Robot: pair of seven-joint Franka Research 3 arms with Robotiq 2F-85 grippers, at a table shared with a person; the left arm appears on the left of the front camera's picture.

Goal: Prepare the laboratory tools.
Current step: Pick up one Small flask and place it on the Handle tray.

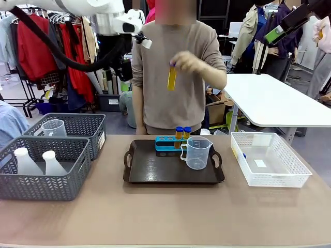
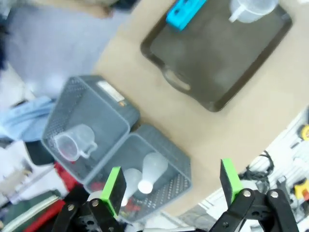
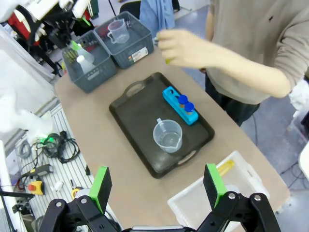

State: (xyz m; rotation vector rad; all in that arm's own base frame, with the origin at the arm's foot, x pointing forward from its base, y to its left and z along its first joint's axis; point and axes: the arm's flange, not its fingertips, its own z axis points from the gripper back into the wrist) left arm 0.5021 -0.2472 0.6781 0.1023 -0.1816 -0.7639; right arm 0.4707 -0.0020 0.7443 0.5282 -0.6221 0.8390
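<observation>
Totalling two beakers, two flasks

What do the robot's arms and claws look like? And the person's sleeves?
The left arm is white with a thick black cable. The left gripper and right gripper are black with green pads. The person's sleeve is beige.

Front view high above the surface edge, facing across the dark tray to the person beyond it, left wrist view high over the grey baskets beside the tray, right wrist view high over the tray's opposite side, all sharing tray and beaker
</observation>
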